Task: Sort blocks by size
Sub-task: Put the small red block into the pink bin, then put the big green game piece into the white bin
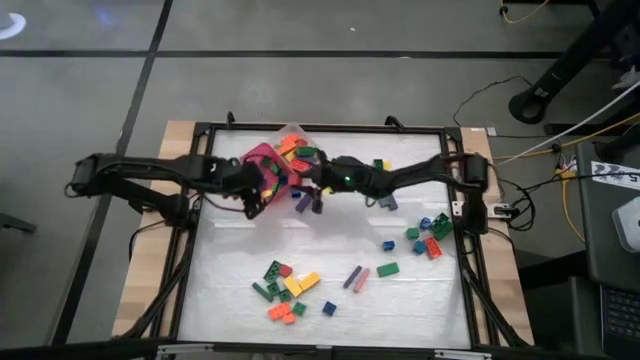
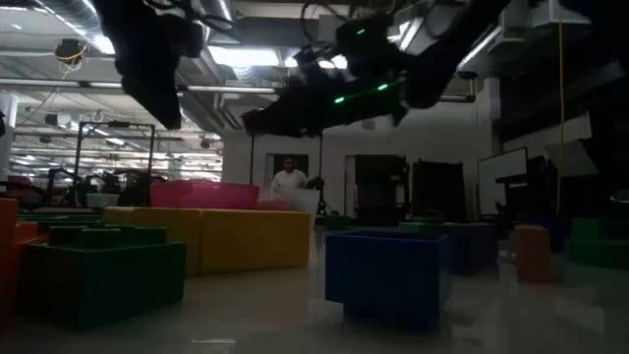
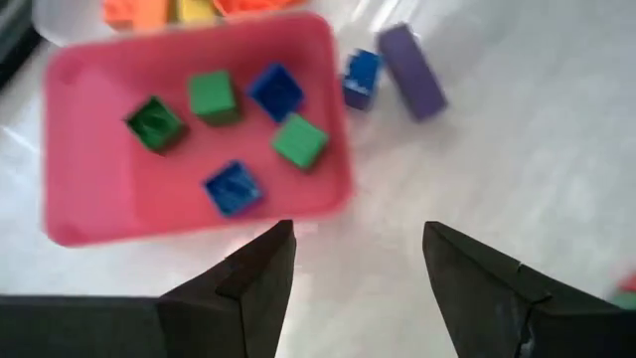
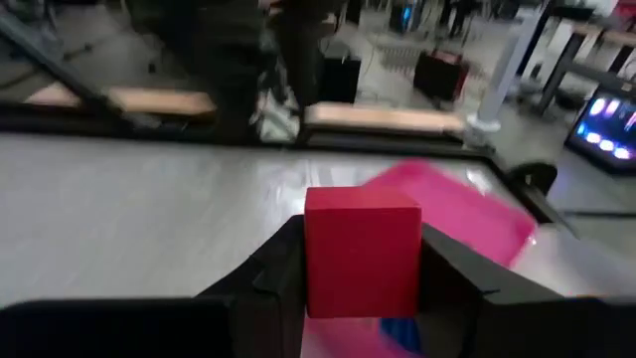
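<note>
The pink tray [image 1: 262, 160] stands at the far middle of the table and holds several small green and blue blocks [image 3: 238, 129]. My left gripper [image 3: 358, 234] is open and empty, above the table just at the tray's near side [image 1: 258, 198]. My right gripper [image 4: 363, 244] is shut on a short red block [image 4: 362, 249], in the air right of the tray [image 1: 305, 188]. A blue block [image 3: 362, 78] and a purple bar [image 3: 411, 72] lie on the table beside the tray. My right gripper pinches the red block by two opposite sides [image 4: 310, 261] between its two fingers. The block sits upright between the fingers, lifted clear of the table. The fingers point toward the table's left, at the pink tray [image 4: 447, 204].
A clear tray with orange, yellow and green blocks [image 1: 295, 148] stands behind the pink one. Loose blocks lie near the front [image 1: 285, 285], in the middle [image 1: 358, 276] and at the right [image 1: 430, 235]. A person [image 2: 288, 179] stands far off in the room.
</note>
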Action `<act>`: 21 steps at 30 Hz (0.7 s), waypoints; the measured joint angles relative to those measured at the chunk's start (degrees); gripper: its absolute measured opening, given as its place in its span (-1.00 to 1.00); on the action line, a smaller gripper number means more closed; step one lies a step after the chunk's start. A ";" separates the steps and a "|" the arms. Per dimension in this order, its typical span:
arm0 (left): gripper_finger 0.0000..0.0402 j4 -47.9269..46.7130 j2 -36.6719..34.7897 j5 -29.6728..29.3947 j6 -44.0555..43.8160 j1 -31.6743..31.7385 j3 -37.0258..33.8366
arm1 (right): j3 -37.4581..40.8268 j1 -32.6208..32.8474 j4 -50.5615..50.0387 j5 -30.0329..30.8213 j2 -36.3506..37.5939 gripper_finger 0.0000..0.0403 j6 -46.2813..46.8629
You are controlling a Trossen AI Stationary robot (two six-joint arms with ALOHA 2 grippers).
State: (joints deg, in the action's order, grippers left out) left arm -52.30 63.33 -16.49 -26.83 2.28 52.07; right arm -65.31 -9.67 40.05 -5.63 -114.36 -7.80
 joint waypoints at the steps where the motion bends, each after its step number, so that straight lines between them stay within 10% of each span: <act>1: 0.05 -0.10 -0.08 0.00 -1.18 -1.47 -0.01 | -1.80 -0.33 -0.02 -0.08 -1.75 -0.33 -0.01; 8: 0.05 0.64 -0.13 -0.02 -7.67 -9.86 0.00 | -16.78 -0.90 -5.79 1.44 -12.08 -0.26 0.62; 21: 0.05 9.88 1.33 -0.32 -13.92 -23.30 -3.30 | -34.32 -0.86 -46.31 2.88 -11.45 0.28 -1.50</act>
State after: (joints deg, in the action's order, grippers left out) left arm -42.43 64.66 -16.81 -40.75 -21.02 48.78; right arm -99.62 -10.52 -6.26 -2.76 -125.82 -9.30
